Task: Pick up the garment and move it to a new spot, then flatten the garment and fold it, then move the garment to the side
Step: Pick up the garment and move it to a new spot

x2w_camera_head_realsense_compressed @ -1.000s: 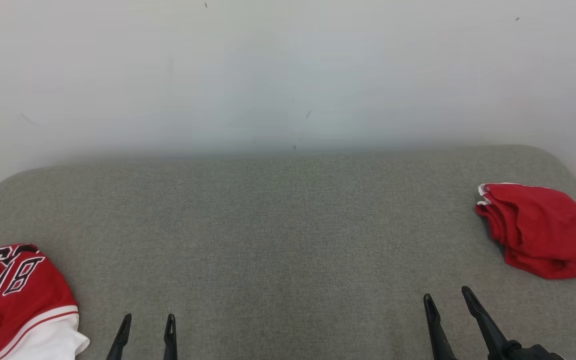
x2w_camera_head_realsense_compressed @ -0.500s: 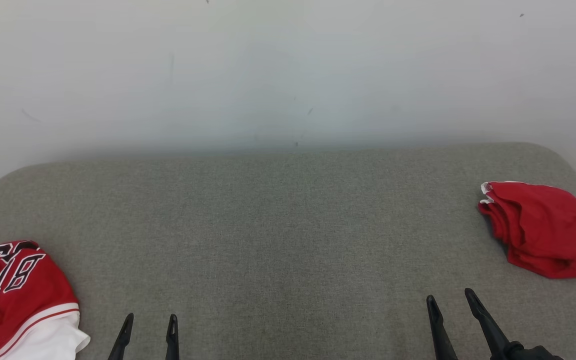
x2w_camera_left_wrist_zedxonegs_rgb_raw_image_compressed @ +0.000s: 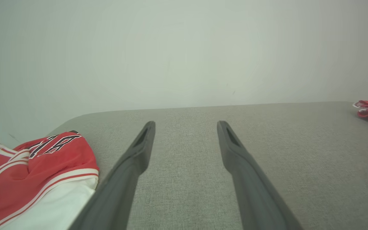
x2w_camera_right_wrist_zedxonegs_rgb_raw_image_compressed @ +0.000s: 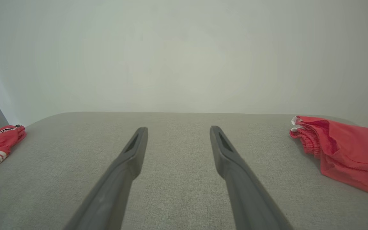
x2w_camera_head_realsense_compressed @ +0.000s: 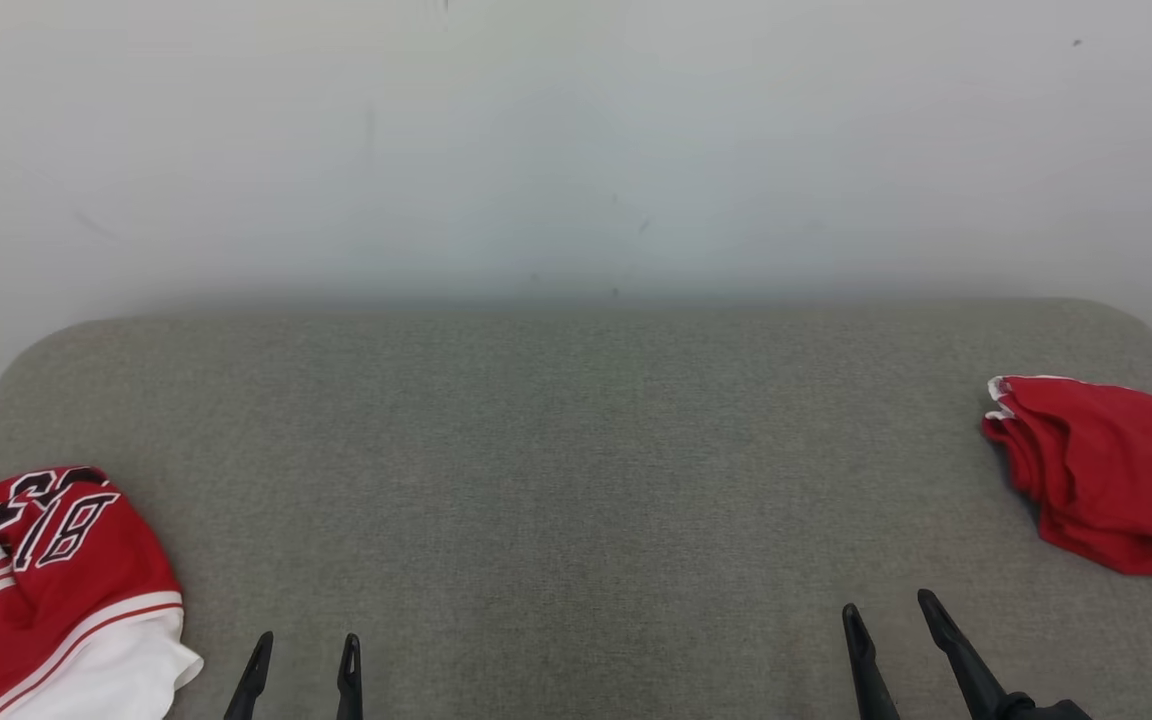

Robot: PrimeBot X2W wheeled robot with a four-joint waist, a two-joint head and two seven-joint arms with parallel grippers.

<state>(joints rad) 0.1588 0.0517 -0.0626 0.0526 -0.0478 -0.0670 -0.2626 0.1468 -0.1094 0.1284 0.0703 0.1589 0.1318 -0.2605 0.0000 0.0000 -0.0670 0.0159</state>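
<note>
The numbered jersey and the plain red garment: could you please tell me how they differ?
The numbered jersey shows black numerals, white stripes and a white panel; the plain red garment is nearly all red with a sliver of white trim. The jersey lies at the near left edge, the red garment farther back at the right. Both lie bunched up on the grey cushion.
</note>
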